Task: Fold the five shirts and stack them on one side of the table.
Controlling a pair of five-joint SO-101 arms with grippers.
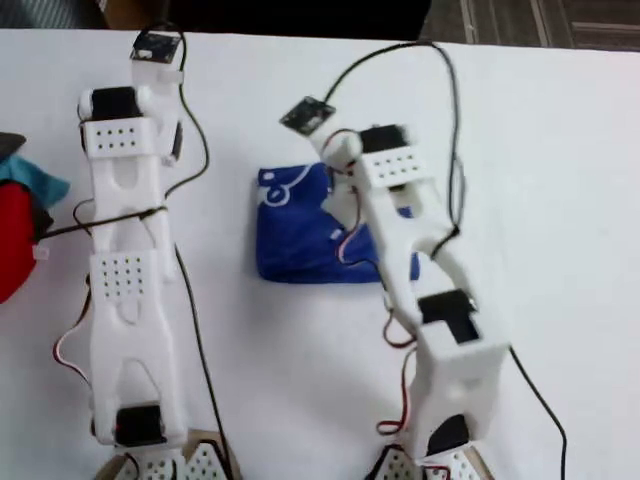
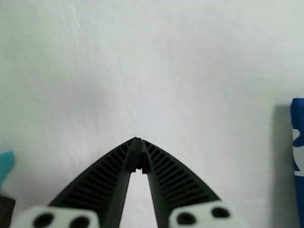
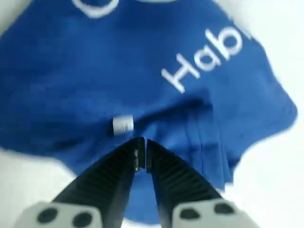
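The white table (image 1: 560,150) is spreading under both arms. The left arm (image 1: 125,270) is stretching straight up the left part of the table, and the right arm (image 1: 420,240) is reaching forward over the middle.

The blue shirt (image 1: 295,235) is lying near the centre of the table, partly under the right arm, bunched into a rough rectangle with rounded, uneven edges. It is showing white lettering (image 3: 209,52) and a white curved outline across its front, and soft creases are running through the cloth. A small white tag (image 3: 123,124) is sitting on the fabric just beyond the right gripper (image 3: 138,145). Its fingertips are pressed together over the shirt; whether they are pinching any cloth cannot be told.

At the table's left edge a red garment (image 1: 12,235) is lying heaped, with a teal garment (image 1: 35,180) and a dark piece touching it.

The left gripper (image 2: 137,142) is clenched, tips meeting, over bare table, well apart from the blue shirt on one side and the teal garment on the other.
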